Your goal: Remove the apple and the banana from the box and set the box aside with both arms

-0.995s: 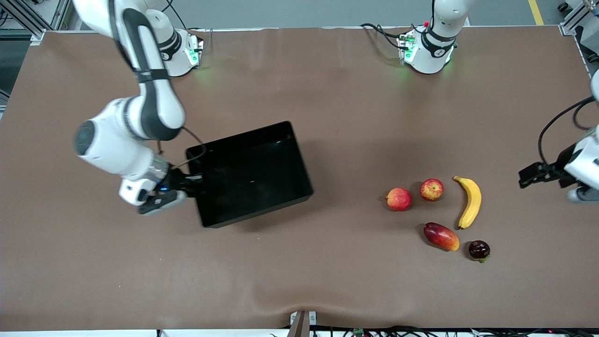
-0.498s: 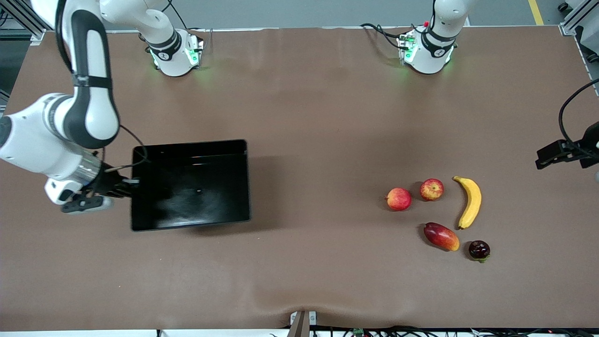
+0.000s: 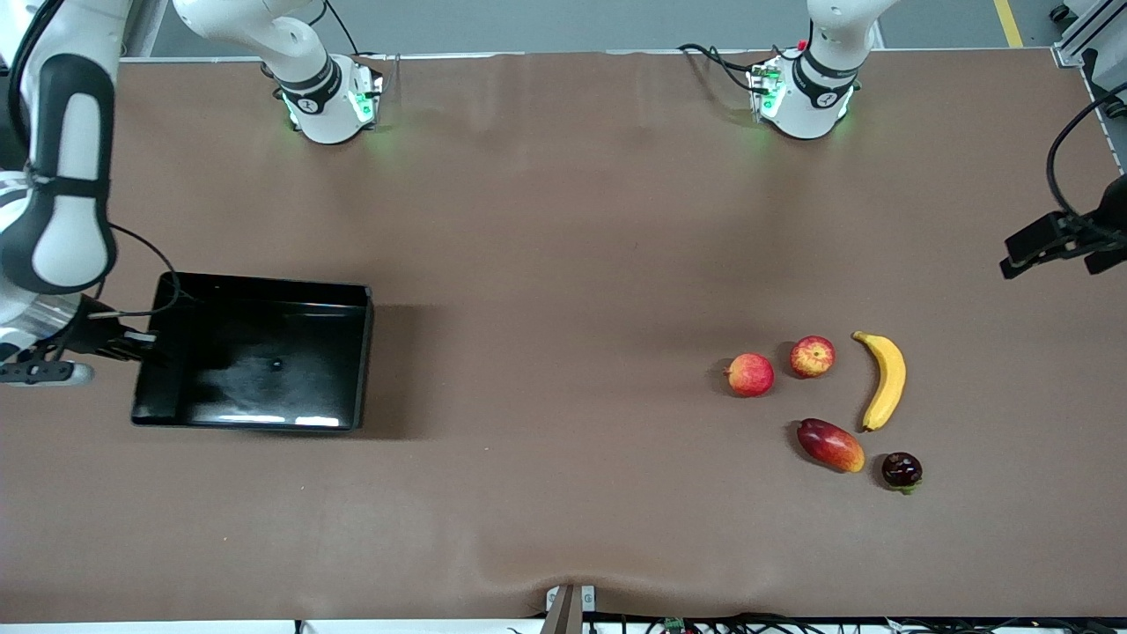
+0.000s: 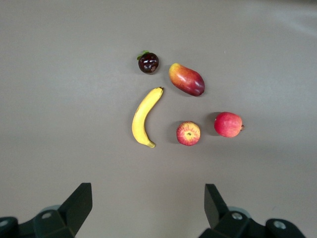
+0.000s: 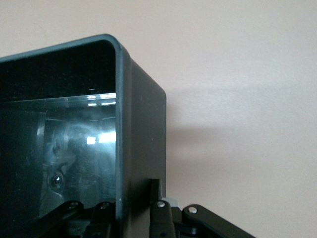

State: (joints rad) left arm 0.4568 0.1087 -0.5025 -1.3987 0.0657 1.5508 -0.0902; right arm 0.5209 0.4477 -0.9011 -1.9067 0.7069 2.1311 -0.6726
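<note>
Black box sits at the right arm's end of your table, its wall clamped by the right gripper; the right wrist view shows that pinch close up. Your left wrist view shows the left gripper spread wide above banana and apple.

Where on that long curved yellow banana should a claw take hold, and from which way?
Probably across the middle of the long curved yellow banana, coming straight down from above. It lies flat on the table with bare cloth along both long sides, and its middle is the thickest, evenest part. The open left claw is up in the air toward the left arm's end of the table, so it could likely drop in that way.
</note>
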